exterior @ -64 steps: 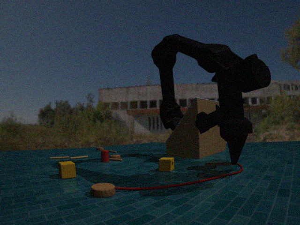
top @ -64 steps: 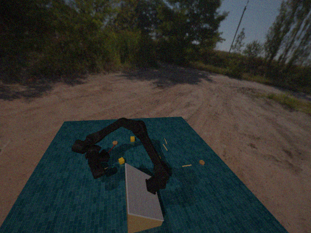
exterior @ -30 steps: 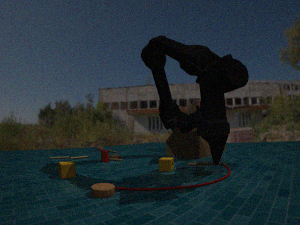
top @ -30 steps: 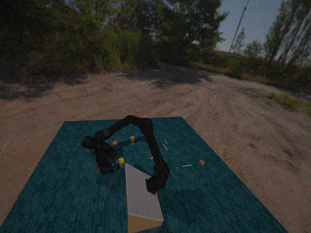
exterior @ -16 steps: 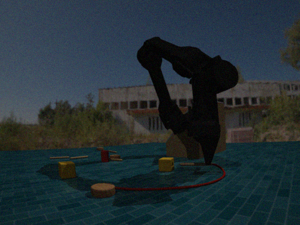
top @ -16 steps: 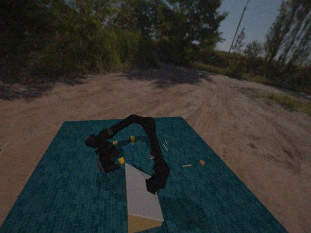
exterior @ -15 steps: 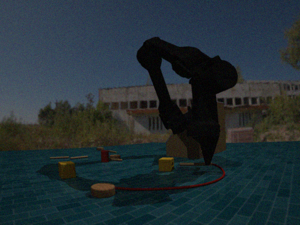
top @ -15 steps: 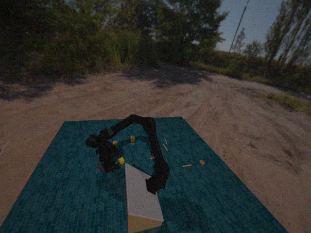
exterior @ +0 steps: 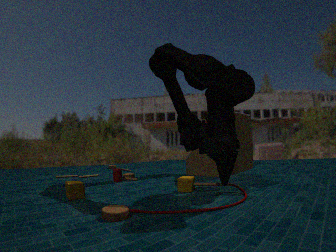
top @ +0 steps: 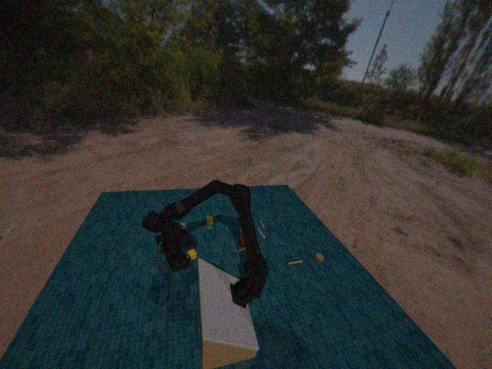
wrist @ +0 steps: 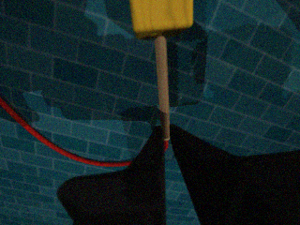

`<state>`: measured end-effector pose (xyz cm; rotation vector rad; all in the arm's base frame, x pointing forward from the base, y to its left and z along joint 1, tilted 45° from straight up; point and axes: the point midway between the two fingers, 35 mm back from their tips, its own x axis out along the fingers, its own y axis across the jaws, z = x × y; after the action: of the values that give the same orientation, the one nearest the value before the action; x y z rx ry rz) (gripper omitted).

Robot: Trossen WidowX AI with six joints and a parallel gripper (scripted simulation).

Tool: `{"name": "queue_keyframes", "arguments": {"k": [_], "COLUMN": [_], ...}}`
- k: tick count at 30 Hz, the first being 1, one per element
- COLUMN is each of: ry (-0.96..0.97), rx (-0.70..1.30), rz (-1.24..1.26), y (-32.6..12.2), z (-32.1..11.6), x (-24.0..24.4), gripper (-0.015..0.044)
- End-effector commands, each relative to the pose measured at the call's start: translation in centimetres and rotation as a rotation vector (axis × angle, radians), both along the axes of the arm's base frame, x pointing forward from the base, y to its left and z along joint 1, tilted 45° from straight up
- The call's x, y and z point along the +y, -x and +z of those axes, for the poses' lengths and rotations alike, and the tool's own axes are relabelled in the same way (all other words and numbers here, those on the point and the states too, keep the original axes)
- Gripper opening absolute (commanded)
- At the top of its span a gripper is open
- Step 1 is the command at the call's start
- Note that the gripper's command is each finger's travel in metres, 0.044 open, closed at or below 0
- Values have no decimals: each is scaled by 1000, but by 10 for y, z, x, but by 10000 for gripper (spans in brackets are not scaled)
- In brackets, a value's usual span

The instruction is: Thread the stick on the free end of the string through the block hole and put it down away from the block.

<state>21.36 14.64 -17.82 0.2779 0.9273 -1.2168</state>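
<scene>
My gripper [exterior: 224, 184] [wrist: 165, 129] is shut on the string-end stick [exterior: 205, 184] [wrist: 162, 75], near the end where the string joins. The stick points level at the yellow wooden block [top: 192, 254] [exterior: 186, 184] [wrist: 161, 16]. Its far tip is at the block's near face; I cannot tell whether it is in the hole. The block stands on the table. The red string [top: 158, 260] [exterior: 173, 211] [wrist: 98, 163] curves from the stick back to the round wooden button [exterior: 115, 212]. In the top view the arm hides the fingertips.
A large wedge [top: 224, 310] [exterior: 242, 140] stands near the block. Another yellow cube [top: 209, 220] [exterior: 75, 190] stands beyond the block. A red cylinder [top: 241, 241] [exterior: 117, 175], several loose sticks [top: 295, 262] [exterior: 66, 176] and a wooden disc [top: 319, 257] [exterior: 128, 175] lie farther off.
</scene>
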Motion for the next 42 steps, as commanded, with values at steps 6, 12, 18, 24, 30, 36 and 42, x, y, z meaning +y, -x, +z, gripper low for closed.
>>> {"name": "queue_keyframes", "arguments": {"k": [6,12,18,24,30,36,42], "ry": [1,2,2,3,3,4,2], "rx": [2,2,2,2,2,2,0], "rz": [4,4,4,4,4,3,-1], "y": [-5,-9,-13,-18,-22,-26,-27], "z": [6,12,18,24,30,36,36], "x": [-7,-13,-19,-25,-31,-37,-37], "gripper": [0,0,0,0,0,0,79]}}
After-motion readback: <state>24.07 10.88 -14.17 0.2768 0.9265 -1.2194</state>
